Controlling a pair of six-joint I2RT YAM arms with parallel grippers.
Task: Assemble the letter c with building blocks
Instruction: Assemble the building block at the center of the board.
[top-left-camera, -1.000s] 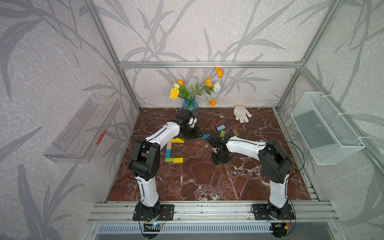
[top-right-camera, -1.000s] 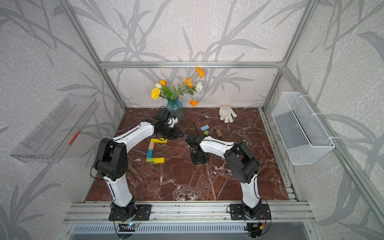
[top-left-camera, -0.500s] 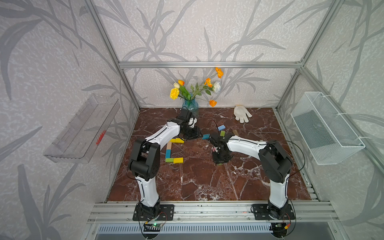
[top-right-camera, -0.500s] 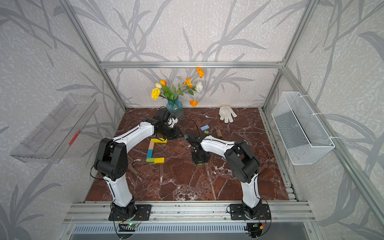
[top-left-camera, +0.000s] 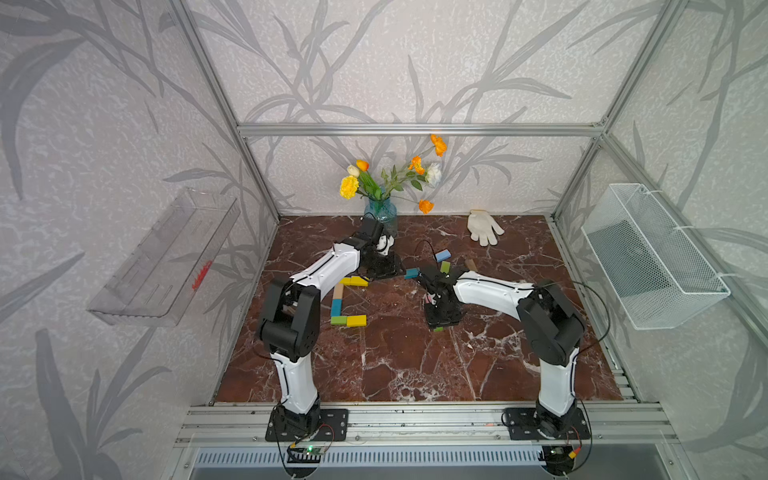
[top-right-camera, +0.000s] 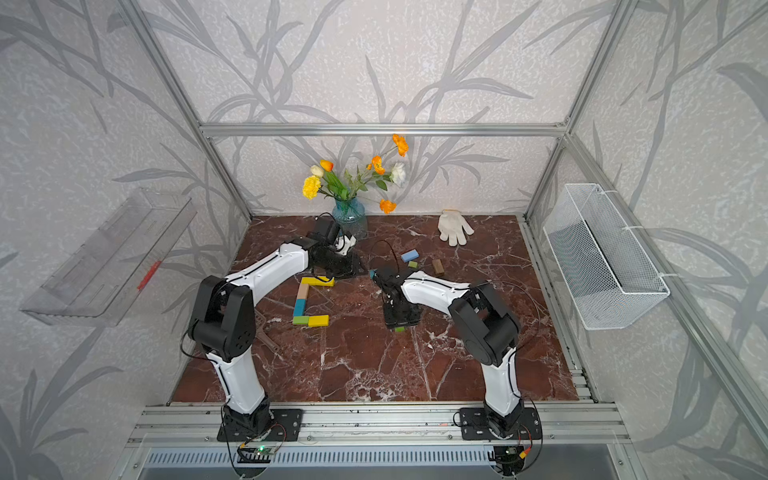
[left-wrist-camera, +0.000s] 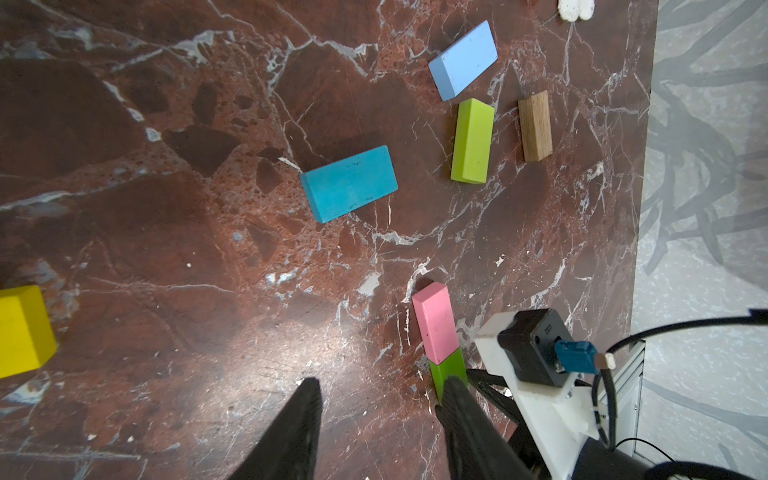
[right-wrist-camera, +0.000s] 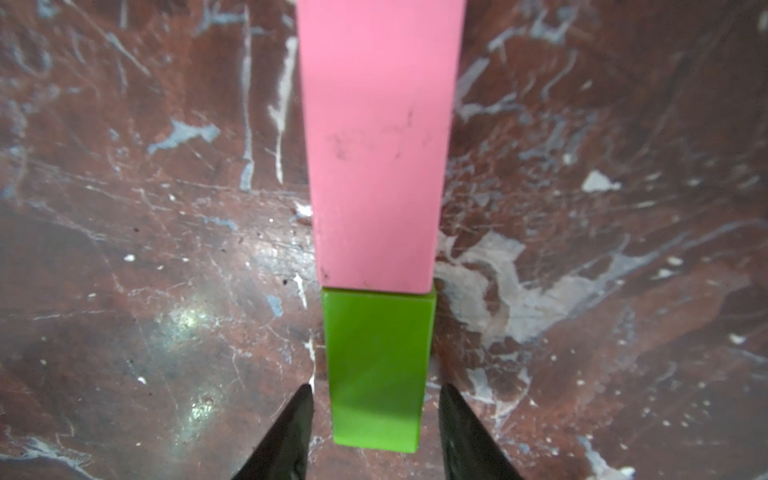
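Pink block (right-wrist-camera: 376, 145) and green block (right-wrist-camera: 378, 370) lie flat on the tabletop (top-left-camera: 395, 357), touching end to end along one shared long axis. The right gripper (right-wrist-camera: 376, 388) straddles the green one, jaws parted with a gap on each side, gripping nothing. The left gripper (left-wrist-camera: 381, 380) hangs parted and empty. Well apart lies the letter c (top-left-camera: 336, 305), its mouth facing the pair.
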